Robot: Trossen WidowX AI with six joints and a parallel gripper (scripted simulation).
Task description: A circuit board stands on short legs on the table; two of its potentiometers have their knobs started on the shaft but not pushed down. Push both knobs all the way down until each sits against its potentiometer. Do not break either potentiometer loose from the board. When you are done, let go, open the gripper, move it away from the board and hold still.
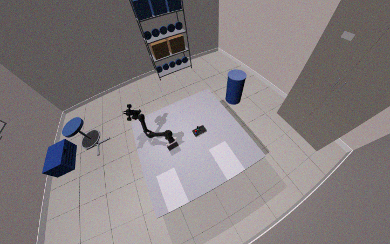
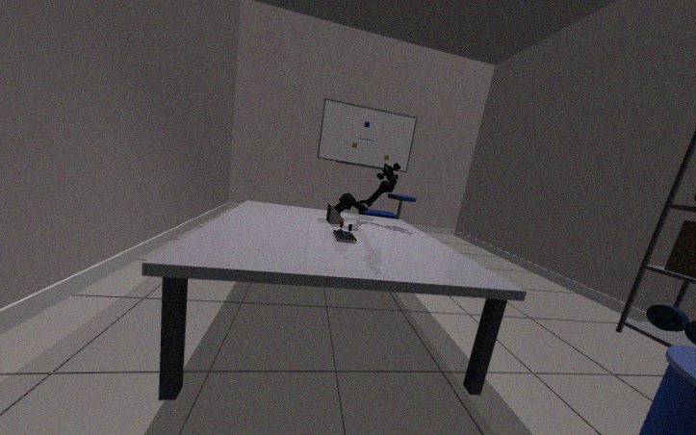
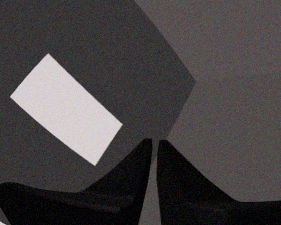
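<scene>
The circuit board stands on the white table. Near one end a red knob and a black knob stand up from it. The board is too small in the top and exterior views to tell how far down each knob sits. My gripper is shut and empty, its two black fingertips almost touching in the wrist view. It is raised high and far from the board, beyond the arm's base, pointing away. The board is not in the wrist view.
The arm's base stands at a dark plate on the table, between the raised arm and the board. A blue stool and a blue cabinet stand off the table on the arm's side. A blue bin stands beyond the table's far corner.
</scene>
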